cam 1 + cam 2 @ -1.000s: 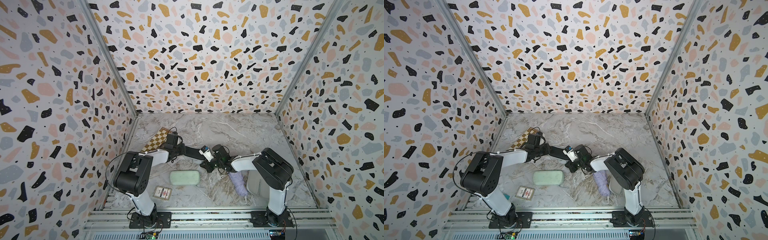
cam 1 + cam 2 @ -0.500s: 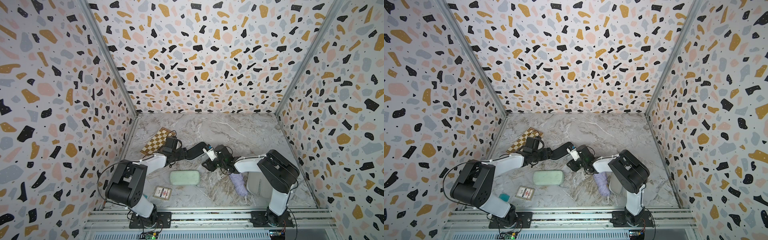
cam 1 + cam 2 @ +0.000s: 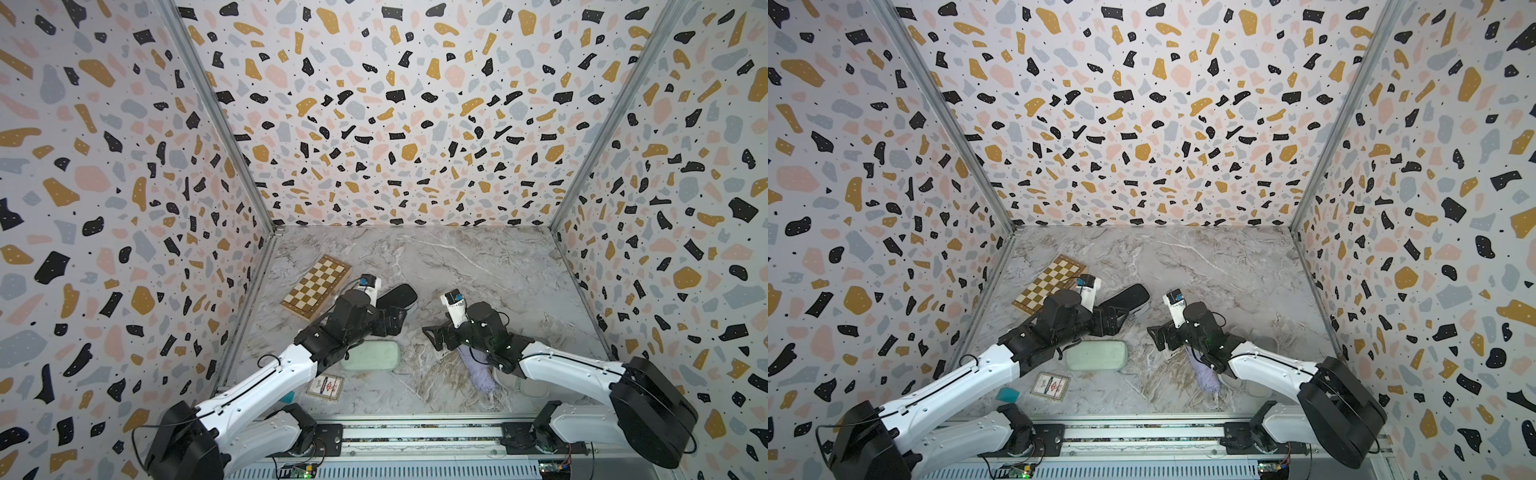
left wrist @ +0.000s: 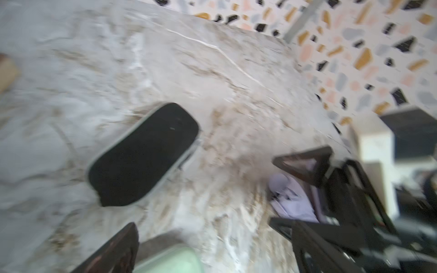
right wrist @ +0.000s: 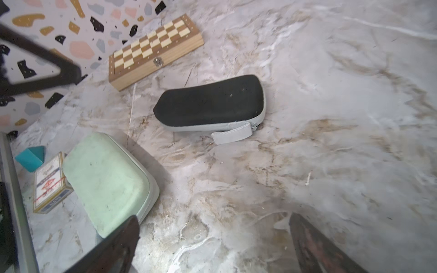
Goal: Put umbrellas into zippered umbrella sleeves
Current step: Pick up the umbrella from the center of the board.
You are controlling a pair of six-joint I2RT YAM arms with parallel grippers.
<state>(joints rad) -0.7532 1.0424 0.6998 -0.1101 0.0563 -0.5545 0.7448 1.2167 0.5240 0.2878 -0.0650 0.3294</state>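
I see the left hand (image 3: 397, 322) and right hand (image 3: 432, 336) spread wide and empty, and the lilac umbrella (image 3: 478, 372) lies on the table (image 3: 457, 266) under the right arm; it looks soft and light, so grab its fat middle.

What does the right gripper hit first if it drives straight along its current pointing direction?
Likely bare table just short of the black sleeve: the right gripper, open and empty, is angled down toward marble. On a shallower line it would meet that sleeve's grey edge first; depth is unclear.
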